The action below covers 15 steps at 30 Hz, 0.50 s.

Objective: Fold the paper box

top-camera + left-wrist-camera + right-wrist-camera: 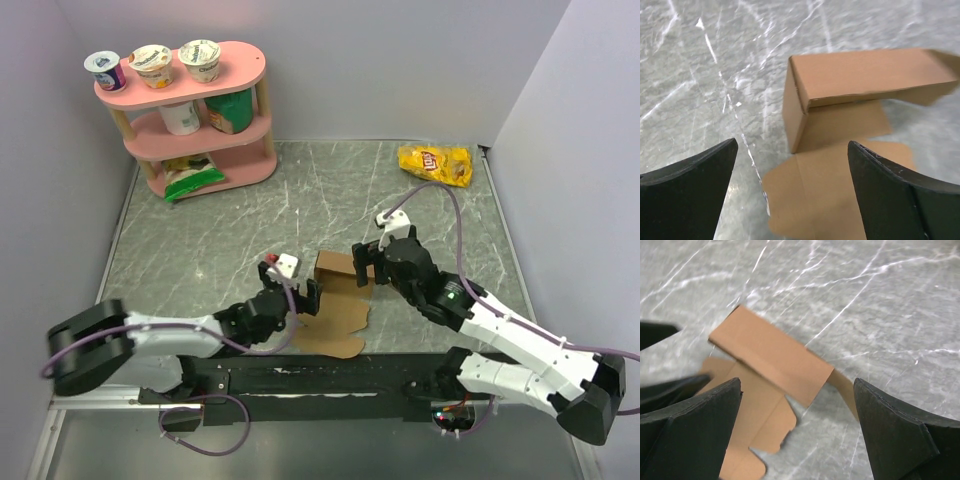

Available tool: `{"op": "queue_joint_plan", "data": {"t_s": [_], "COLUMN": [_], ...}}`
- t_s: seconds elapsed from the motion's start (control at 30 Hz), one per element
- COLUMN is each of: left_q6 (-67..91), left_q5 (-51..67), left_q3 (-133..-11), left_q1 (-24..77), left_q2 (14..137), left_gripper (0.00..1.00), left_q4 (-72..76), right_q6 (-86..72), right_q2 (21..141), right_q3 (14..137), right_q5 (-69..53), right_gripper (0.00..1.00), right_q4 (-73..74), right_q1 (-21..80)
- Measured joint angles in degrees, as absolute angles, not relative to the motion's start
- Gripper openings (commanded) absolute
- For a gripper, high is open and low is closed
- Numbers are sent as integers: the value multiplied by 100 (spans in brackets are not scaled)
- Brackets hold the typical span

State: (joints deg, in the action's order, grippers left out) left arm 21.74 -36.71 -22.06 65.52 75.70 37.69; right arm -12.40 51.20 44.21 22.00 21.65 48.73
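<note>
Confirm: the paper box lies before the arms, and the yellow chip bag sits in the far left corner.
Not quite: the yellow chip bag sits in the far right corner, as the top external view shows. The paper box part is right.

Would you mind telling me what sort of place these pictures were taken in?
Probably a robot test cell: plain walls enclose a marble-patterned table, a left arm and right arm are mounted at its near edge, and a pink shelf of yogurt cups looks like a staged prop.

paper box (865,75) of matt brown cardboard; table (690,75) smooth, marbled.
</note>
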Motion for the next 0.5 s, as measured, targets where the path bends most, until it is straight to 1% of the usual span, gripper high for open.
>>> {"op": "queue_joint_plan", "data": {"t_s": [0.03, 0.07, 0.17, 0.23, 0.27, 0.33, 0.4, 0.5], "left_q6": [2182, 2189, 2246, 2408, 2534, 2770, 3013, 3236], "left_q5": [-3553, -3415, -3046, -2593, -2244, -1697, -1155, -582], "left_q3": [-2150, -2112, -2102, -2156, -2250, -2517, -2956, -3433], "left_q1": [6552, 6552, 6482, 6169, 5839, 5188, 4563, 4241], "left_q2": [7260, 6960, 6204, 5734, 5551, 5474, 5714, 6311], "left_gripper": [96, 94, 95, 93, 88, 84, 83, 81], "left_q4": [3612, 3452, 3013, 2659, 2456, 2187, 1964, 1852], "right_q6": [-1275, -1306, -1367, -1385, -1389, -1389, -1391, -1356], "right_q2": [5183, 5251, 5446, 5537, 5564, 5596, 5638, 5752], "right_q3": [4434, 4447, 4480, 4480, 4480, 4475, 4460, 4357], "right_q5": [2279, 2329, 2418, 2440, 2443, 2449, 2521, 2823], "right_gripper": [99, 99, 98, 96, 95, 93, 93, 92], "right_q4": [2112, 2060, 1929, 1855, 1804, 1699, 1529, 1166], "right_q1": [4869, 4858, 4847, 4847, 4845, 4845, 4849, 4923]}}
